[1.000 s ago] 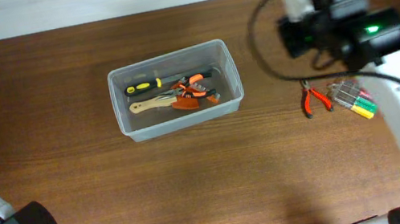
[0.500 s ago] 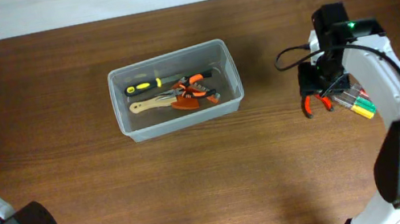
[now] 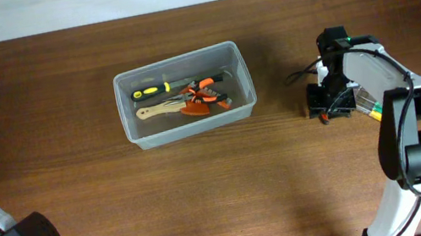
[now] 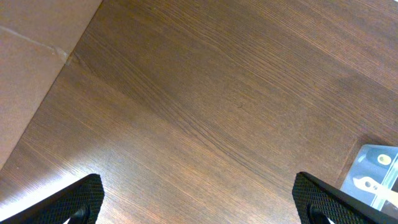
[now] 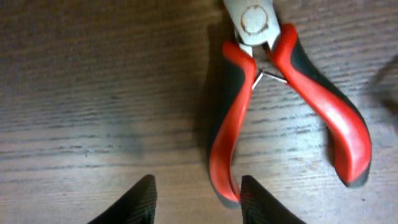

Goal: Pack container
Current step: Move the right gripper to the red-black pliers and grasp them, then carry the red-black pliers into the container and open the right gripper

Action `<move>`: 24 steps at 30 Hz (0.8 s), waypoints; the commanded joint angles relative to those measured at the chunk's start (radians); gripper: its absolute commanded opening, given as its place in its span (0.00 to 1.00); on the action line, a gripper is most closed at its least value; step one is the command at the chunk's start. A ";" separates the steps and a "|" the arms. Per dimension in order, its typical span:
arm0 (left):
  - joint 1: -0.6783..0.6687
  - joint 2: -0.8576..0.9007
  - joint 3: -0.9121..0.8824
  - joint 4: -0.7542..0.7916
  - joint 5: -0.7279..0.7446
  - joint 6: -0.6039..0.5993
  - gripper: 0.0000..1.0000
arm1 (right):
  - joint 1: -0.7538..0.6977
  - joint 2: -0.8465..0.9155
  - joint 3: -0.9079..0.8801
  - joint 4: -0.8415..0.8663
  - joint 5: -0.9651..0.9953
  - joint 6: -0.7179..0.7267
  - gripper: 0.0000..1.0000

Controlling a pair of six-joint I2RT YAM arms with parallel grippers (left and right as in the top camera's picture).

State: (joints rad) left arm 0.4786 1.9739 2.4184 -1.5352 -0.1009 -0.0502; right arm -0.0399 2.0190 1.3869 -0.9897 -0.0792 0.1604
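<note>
The clear container (image 3: 240,61) stands at the table's middle left and holds a yellow-and-black screwdriver (image 3: 151,90), a wooden-handled tool and orange pliers (image 3: 200,96). My right gripper (image 3: 322,108) is low over red-handled pliers, which it mostly hides from above. In the right wrist view the red pliers (image 5: 227,124) lie flat on the wood. My right gripper (image 5: 198,202) is open, with the tip of one handle between its fingers, close to the right finger. My left gripper (image 4: 198,202) is open and empty above bare wood at the far left.
Screwdrivers with green and yellow handles (image 3: 373,110) lie just right of the red pliers, beside the right arm. A corner of the container (image 4: 379,177) shows in the left wrist view. The table's back edge meets a pale wall.
The right arm has come down from a raised pose and moved back toward me, so the gripper now sits low over the red pliers. The left arm has not moved.
</note>
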 commanded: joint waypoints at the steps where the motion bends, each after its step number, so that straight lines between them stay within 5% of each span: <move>1: 0.002 -0.010 0.002 0.001 0.007 -0.014 0.99 | -0.008 0.014 -0.008 0.012 0.011 0.006 0.33; 13: 0.002 -0.010 0.002 0.001 0.008 -0.014 0.99 | -0.008 0.065 -0.008 0.061 0.011 0.006 0.31; 19: 0.002 -0.010 0.002 0.001 0.008 -0.014 0.99 | -0.008 0.062 -0.005 0.062 0.008 0.035 0.04; 24: 0.003 -0.010 0.002 0.001 0.007 -0.014 0.99 | -0.005 0.023 0.019 0.003 -0.001 0.063 0.04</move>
State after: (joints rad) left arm 0.4786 1.9739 2.4184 -1.5356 -0.1009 -0.0502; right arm -0.0414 2.0510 1.3903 -0.9512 -0.0738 0.1955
